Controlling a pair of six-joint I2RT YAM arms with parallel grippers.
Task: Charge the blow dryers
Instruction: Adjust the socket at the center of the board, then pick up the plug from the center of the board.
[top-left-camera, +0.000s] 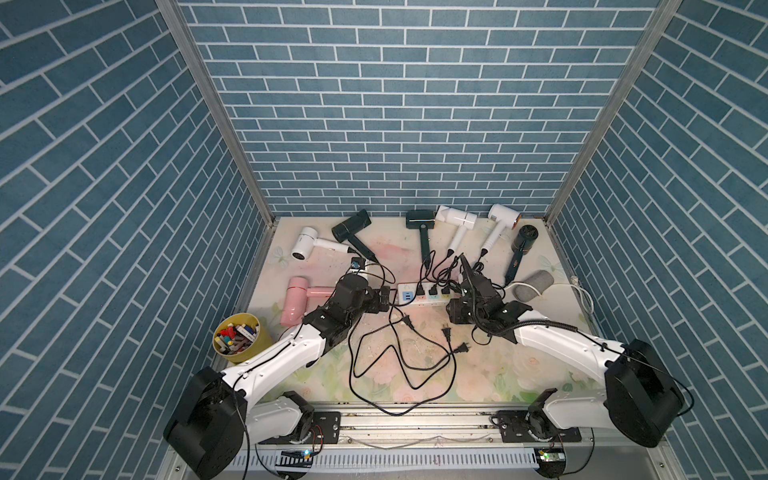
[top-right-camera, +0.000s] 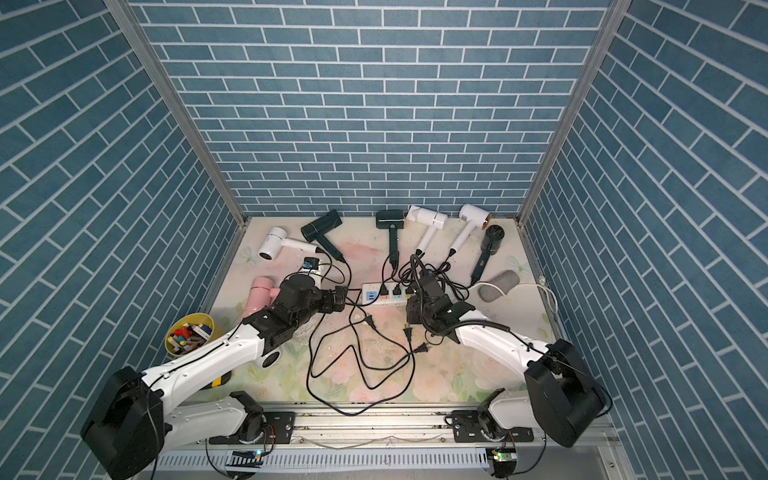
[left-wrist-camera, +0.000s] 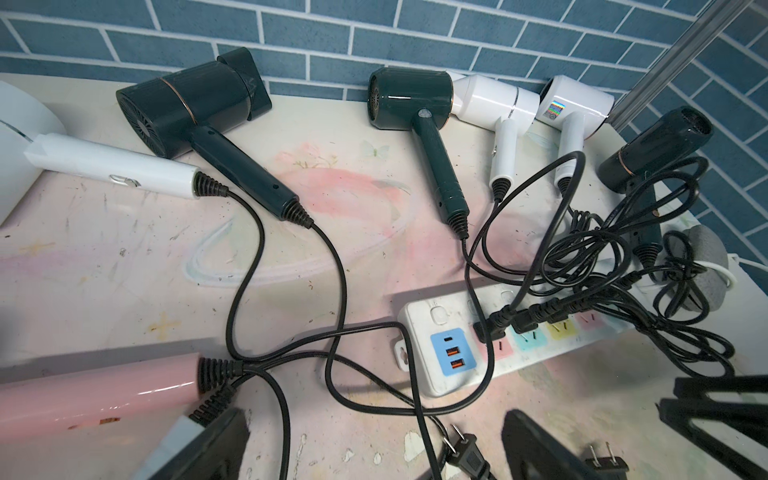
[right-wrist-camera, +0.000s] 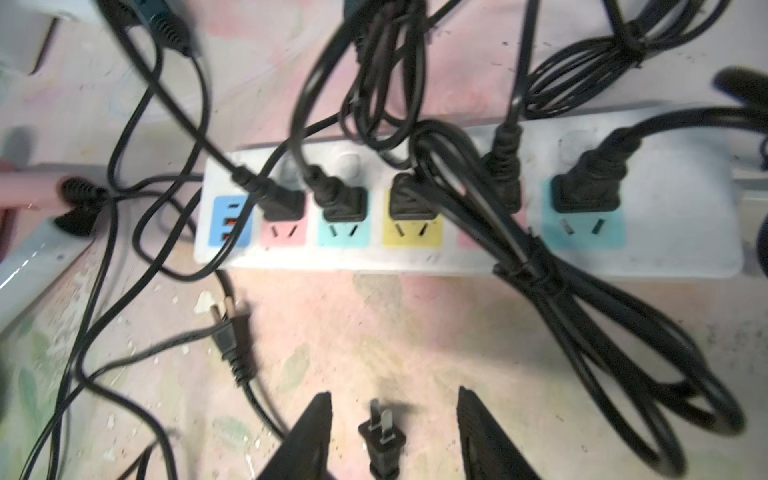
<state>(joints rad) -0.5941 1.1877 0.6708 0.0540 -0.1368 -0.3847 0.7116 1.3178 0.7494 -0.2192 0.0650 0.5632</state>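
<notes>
Most blow dryers (top-left-camera: 423, 219) lie behind the power strip (top-left-camera: 404, 291), loose plugs (top-left-camera: 446, 332) before it.

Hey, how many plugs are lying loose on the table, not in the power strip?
3. First plug lies near the USB end of the power strip; second plug below the open right pincer; third plug nearer the table front. Cords may hide others.

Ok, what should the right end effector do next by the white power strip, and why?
Probably close the right end effector on the loose black two-prong plug: it lies flat on the table below the open jaws, untouched, prongs pointing toward the long white power strip with pastel sockets.
</notes>
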